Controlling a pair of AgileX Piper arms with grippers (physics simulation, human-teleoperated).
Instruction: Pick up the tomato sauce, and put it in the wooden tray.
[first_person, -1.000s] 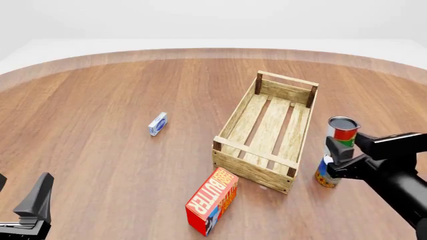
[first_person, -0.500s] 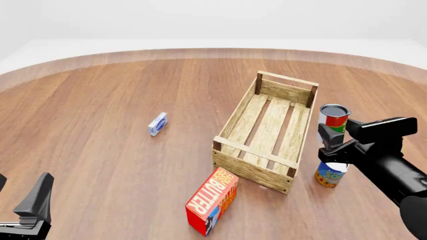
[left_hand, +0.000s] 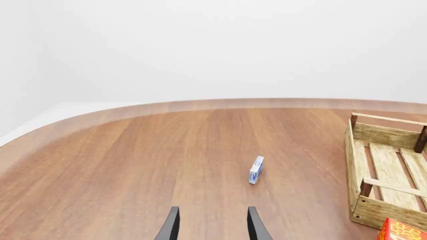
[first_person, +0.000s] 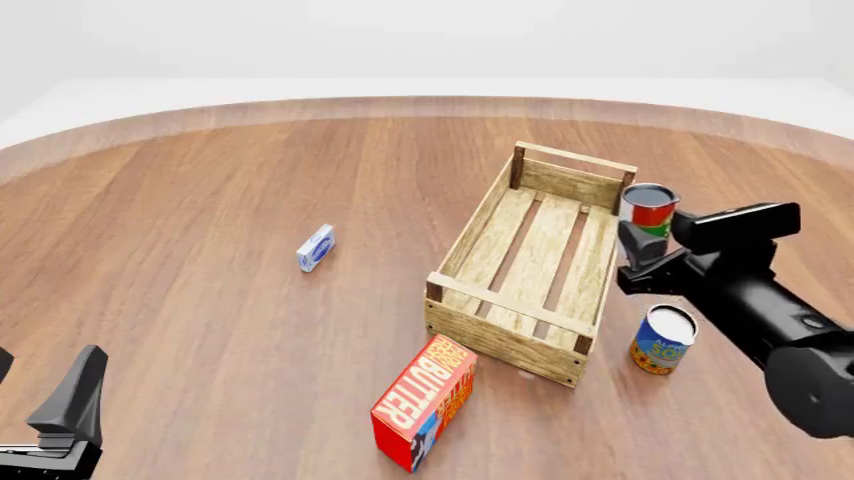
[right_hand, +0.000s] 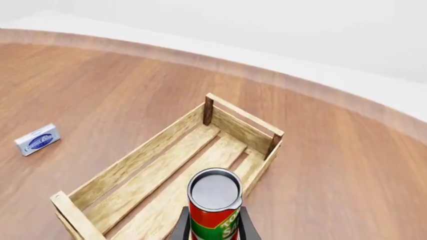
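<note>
The tomato sauce (first_person: 650, 210), a small can with a silver top and red, green and white label, hangs upright in the air over the right rim of the wooden tray (first_person: 534, 258). My right gripper (first_person: 643, 262) is shut on it from below and behind. In the right wrist view the tomato sauce (right_hand: 214, 202) sits between the fingers above the slats of the wooden tray (right_hand: 153, 175). My left gripper (left_hand: 212, 225) is open over bare table at the near left, holding nothing; in the front view only part of the left gripper (first_person: 67, 410) shows.
A blue and yellow can (first_person: 662, 340) stands on the table right of the tray. A red butter box (first_person: 426, 401) lies near the tray's front corner. A small blue and white box (first_person: 315, 247) lies left of the tray. The round table's edge curves behind.
My right gripper has carried the tomato sauce up and to the left, from beside the blue and yellow can to over the tray's right rim. The left arm has not moved.
</note>
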